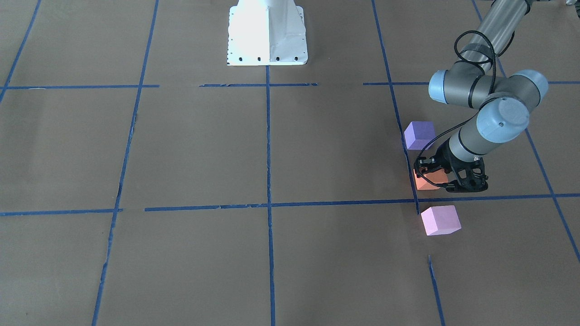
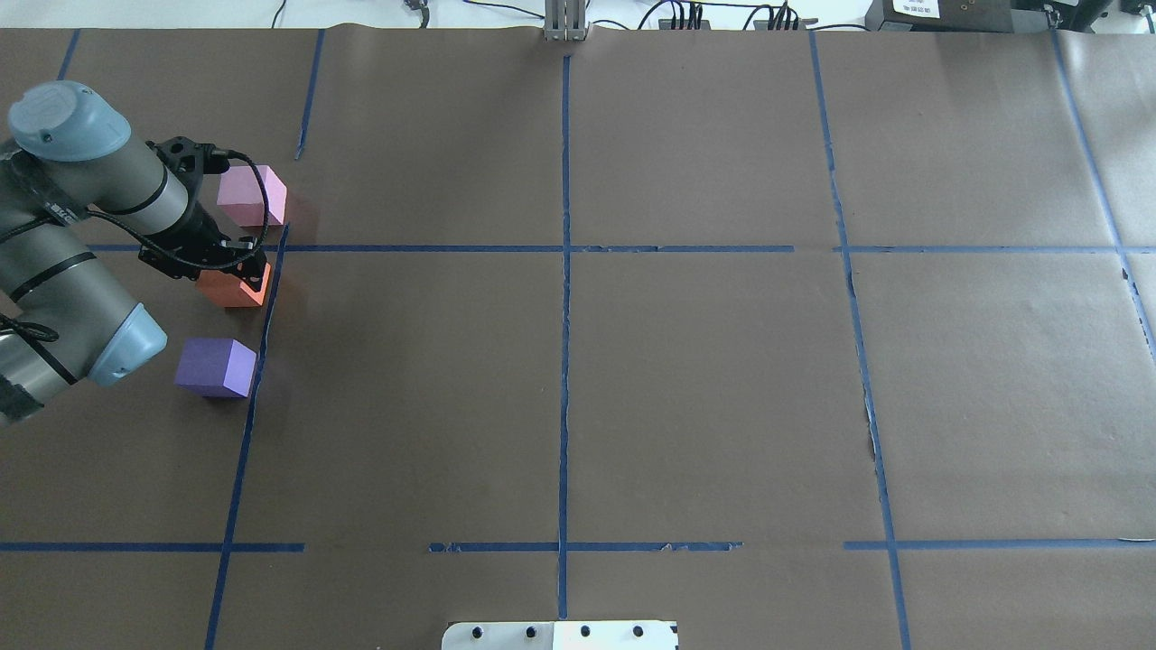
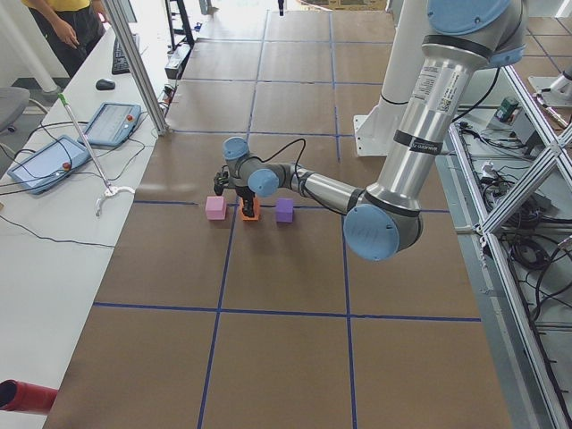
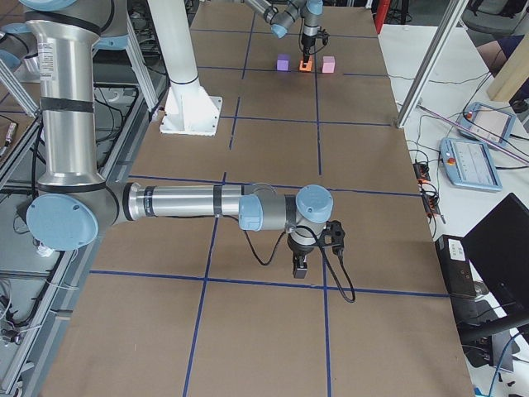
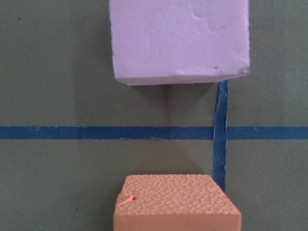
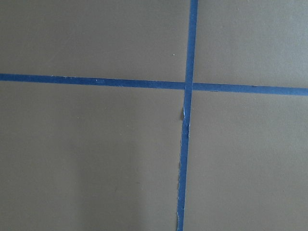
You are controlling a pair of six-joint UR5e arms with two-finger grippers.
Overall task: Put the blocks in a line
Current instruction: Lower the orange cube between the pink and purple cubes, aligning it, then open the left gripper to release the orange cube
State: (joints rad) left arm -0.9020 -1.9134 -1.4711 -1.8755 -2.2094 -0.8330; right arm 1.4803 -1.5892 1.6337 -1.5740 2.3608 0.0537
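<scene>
Three cubes stand in a row along a blue tape line at the table's left end: the purple block (image 2: 215,366) (image 1: 419,135), the orange block (image 2: 244,291) (image 1: 426,183) in the middle, and the pink block (image 2: 251,196) (image 1: 440,220). My left gripper (image 2: 233,271) (image 1: 431,173) is down over the orange block with its jaws on either side of it, and the block rests on the paper. The left wrist view shows the orange block (image 5: 177,202) close below and the pink block (image 5: 178,41) ahead. My right gripper (image 4: 302,269) hangs low over bare paper; I cannot tell whether it is open or shut.
Brown paper with a blue tape grid (image 2: 564,271) covers the table. The white robot base (image 1: 267,34) stands at the near middle edge. A side desk with tablets (image 3: 54,161) and a person (image 3: 67,22) lies beyond the table's far edge.
</scene>
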